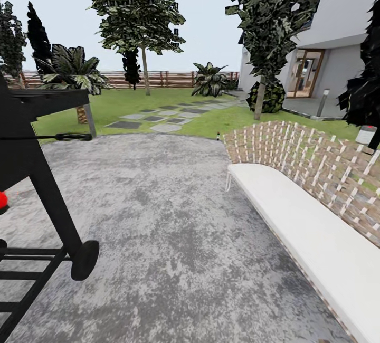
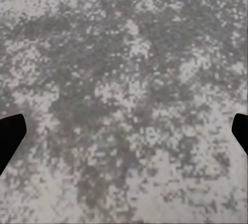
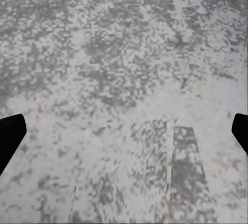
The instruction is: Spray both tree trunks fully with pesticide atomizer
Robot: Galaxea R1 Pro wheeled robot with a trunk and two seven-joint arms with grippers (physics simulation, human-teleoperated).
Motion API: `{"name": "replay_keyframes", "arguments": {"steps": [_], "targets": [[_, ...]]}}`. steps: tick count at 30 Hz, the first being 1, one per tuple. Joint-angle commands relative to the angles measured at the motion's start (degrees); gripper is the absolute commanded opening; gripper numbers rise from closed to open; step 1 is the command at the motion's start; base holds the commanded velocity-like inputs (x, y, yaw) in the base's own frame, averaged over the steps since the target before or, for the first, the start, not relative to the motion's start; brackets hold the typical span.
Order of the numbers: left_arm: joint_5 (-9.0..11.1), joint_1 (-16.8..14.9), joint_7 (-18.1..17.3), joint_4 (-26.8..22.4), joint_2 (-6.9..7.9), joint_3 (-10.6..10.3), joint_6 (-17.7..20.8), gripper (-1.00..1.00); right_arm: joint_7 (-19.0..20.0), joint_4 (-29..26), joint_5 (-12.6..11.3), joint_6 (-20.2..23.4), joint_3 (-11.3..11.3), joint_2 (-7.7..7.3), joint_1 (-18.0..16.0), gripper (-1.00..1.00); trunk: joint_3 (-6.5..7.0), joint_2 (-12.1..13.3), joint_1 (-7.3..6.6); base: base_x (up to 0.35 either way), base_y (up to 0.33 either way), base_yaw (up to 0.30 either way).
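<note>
Both grippers hang over the grey mottled patio (image 1: 158, 216). The left gripper (image 2: 124, 136) is spread wide, its dark fingertips (image 2: 10, 136) at opposite edges of the wrist picture, nothing between them. The right gripper (image 3: 124, 136) is spread the same way and holds nothing. Ahead lies the lawn (image 1: 221, 118) with stepping stones (image 1: 153, 118), a slatted fence (image 1: 169, 79) and a thin-trunked tree (image 1: 145, 68). A black grill (image 1: 31, 174) stands left, a white bench (image 1: 301, 227) right. No sprayer can be made out for certain, so its direction cannot be told.
</note>
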Motion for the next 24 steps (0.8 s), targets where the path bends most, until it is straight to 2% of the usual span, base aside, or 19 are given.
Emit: {"name": "replay_keyframes", "arguments": {"steps": [1,14,24], "targets": [[-0.01,-0.03,0.03,0.05,-0.01,0.12,-0.19,1.00,-0.01,0.04,0.01,-0.18,-0.01,0.00,-0.03,1.00,-0.05,-0.02,0.02,0.340,0.000,0.000],[-0.01,-0.03,0.02,0.05,-0.01,0.12,-0.19,1.00,-0.01,0.04,0.01,-0.18,0.07,-0.01,-0.03,1.00,-0.03,-0.02,0.02,0.340,0.000,0.003],[-0.01,-0.03,0.02,0.05,-0.01,0.12,-0.19,1.00,-0.01,0.04,0.01,-0.18,0.24,0.00,-0.03,1.00,0.64,-0.02,0.02,0.340,0.000,0.065]]}}
